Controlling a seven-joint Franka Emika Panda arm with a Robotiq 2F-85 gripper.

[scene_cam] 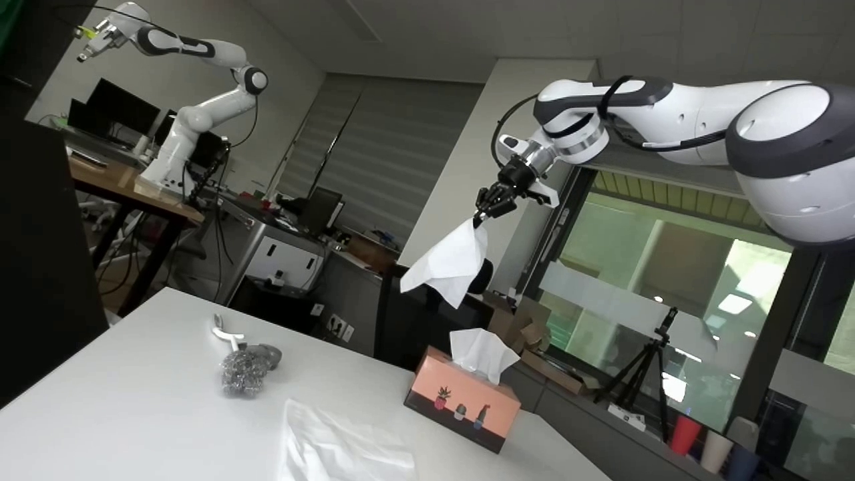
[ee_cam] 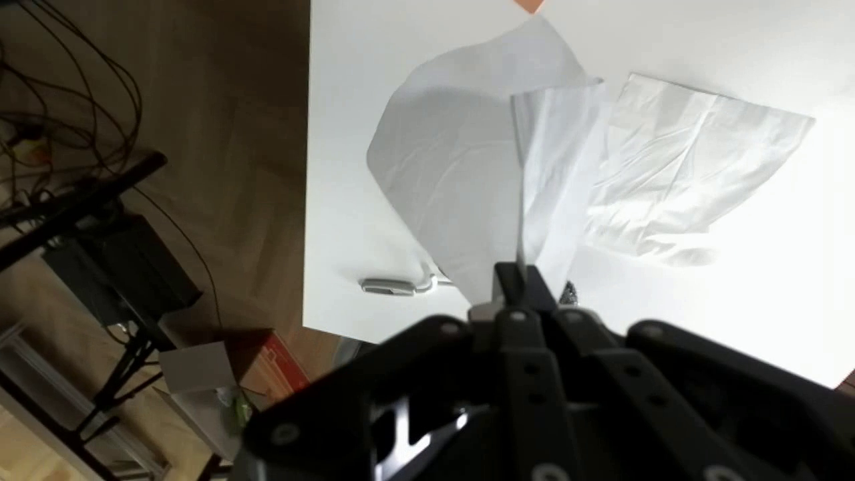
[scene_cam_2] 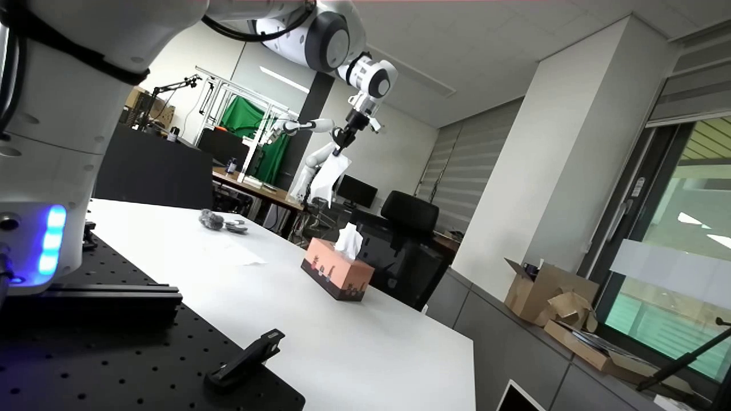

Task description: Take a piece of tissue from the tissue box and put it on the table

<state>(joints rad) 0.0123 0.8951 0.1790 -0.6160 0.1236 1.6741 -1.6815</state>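
At bottom centre of the wrist view, your gripper (ee_cam: 525,282) pinches the tissue (ee_cam: 461,174) by one end; it hangs mid-frame, clear of the table (ee_cam: 755,300). Let go this high and, being light, it would likely flutter aside. Beyond, right of centre, lies a white sheet (ee_cam: 695,174): yours could settle overlapping it. The wire clump (ee_cam: 569,294) just right of the pinch may snag the hem if lowered over it.

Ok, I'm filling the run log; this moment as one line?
gripper: shut on tissue | tissue: midair, not yet on table | box: on table | loose sheet: on table
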